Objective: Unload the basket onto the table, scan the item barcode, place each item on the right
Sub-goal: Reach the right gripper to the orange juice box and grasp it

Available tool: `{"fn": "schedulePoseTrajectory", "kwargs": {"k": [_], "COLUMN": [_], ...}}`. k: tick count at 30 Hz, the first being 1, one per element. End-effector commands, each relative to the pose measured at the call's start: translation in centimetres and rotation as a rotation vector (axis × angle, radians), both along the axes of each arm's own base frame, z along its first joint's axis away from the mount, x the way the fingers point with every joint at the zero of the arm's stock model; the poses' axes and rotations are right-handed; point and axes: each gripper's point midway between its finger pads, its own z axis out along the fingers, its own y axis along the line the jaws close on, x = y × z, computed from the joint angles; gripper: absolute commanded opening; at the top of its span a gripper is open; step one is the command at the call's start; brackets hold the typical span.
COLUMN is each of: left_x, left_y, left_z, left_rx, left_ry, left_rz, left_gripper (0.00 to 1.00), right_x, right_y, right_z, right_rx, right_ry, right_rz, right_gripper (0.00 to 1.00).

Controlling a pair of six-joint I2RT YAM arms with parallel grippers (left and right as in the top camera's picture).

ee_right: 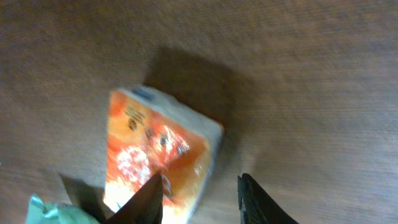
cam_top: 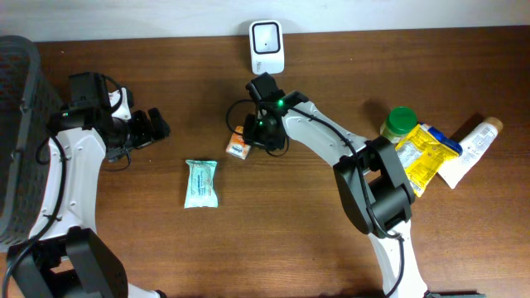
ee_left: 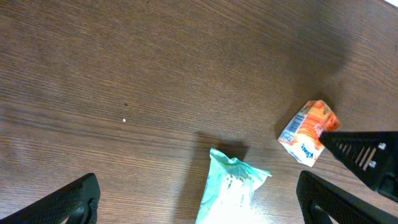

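From above, the orange carton (cam_top: 238,148) lies on the brown tabletop (cam_top: 331,248) near the middle. It is below and a little to the left of the white scanner (cam_top: 267,46), which stands at the far edge. The right end effector (cam_top: 249,138) is directly at the carton, and a green light shines on its wrist. The left end effector (cam_top: 157,126) is well apart at the left, with its fingers spread and nothing between them. A teal packet (cam_top: 201,183) lies nearer the front. At the right there are a jar with a green lid (cam_top: 402,121), a yellow packet (cam_top: 422,154) and a white tube (cam_top: 470,149). A dark basket (cam_top: 16,124) is at the left edge. No writing can be read from this height.

In the left wrist view, the carton (ee_left: 308,133) shows a white side with small print and blue script letters, too small to read with certainty. A black finger of the right arm touches its right side. The teal packet (ee_left: 233,186) is beside it, and its print is not readable.

In the right wrist view, the carton (ee_right: 158,158) is blurred: an orange face with a pale picture and some dark marks. The left finger (ee_right: 146,202) lies in front of it and the right finger (ee_right: 258,199) stands just beside its edge. The fingers are narrowed, but I cannot tell if they already pinch it.
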Motion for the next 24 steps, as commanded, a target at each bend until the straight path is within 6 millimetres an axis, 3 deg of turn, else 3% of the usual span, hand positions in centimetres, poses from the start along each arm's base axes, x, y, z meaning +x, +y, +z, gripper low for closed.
{"fn": "schedulePoseTrajectory", "kwargs": {"k": [1, 5, 9, 12, 14, 16, 18, 20, 24], "left_x": [-0.1, -0.1, -0.1, -0.1, -0.1, -0.1, -0.1, -0.1, -0.1], "left_y": [0.1, 0.1, 0.1, 0.1, 0.1, 0.1, 0.1, 0.1, 0.1], "left_z": [-0.7, -0.7, -0.7, -0.7, -0.7, -0.7, -0.7, -0.7, -0.7], "left_rx": [0.0, 0.0, 0.0, 0.0, 0.0, 0.0, 0.0, 0.0, 0.0], "left_ry": [0.018, 0.018, 0.018, 0.018, 0.018, 0.018, 0.018, 0.018, 0.018], "left_rz": [0.002, 0.002, 0.002, 0.002, 0.002, 0.002, 0.002, 0.002, 0.002], "left_gripper": [0.99, 0.99, 0.99, 0.99, 0.99, 0.99, 0.99, 0.99, 0.99], "right_x": [-0.7, -1.1, -1.8, -1.4, -1.2, -1.5, -1.7, -1.6, -1.1], "right_y": [0.5, 0.6, 1.8, 1.6, 1.5, 0.7, -0.6, -2.2, -4.9], "right_z": [-3.3, -4.0, -2.3, 1.3, 4.9, 10.3, 13.1, 14.9, 16.6], "right_rx": [-0.031, -0.041, 0.076, 0.233, 0.418, 0.709, 0.87, 0.982, 1.089], "right_ry": [0.034, 0.049, 0.05, 0.049, 0.02, -0.029, -0.054, -0.066, -0.1], "right_rz": [-0.003, 0.004, 0.151, 0.23, 0.329, 0.455, 0.5, 0.503, 0.478], "right_gripper": [0.29, 0.16, 0.04, 0.04, 0.04, 0.04, 0.04, 0.04, 0.04]}}
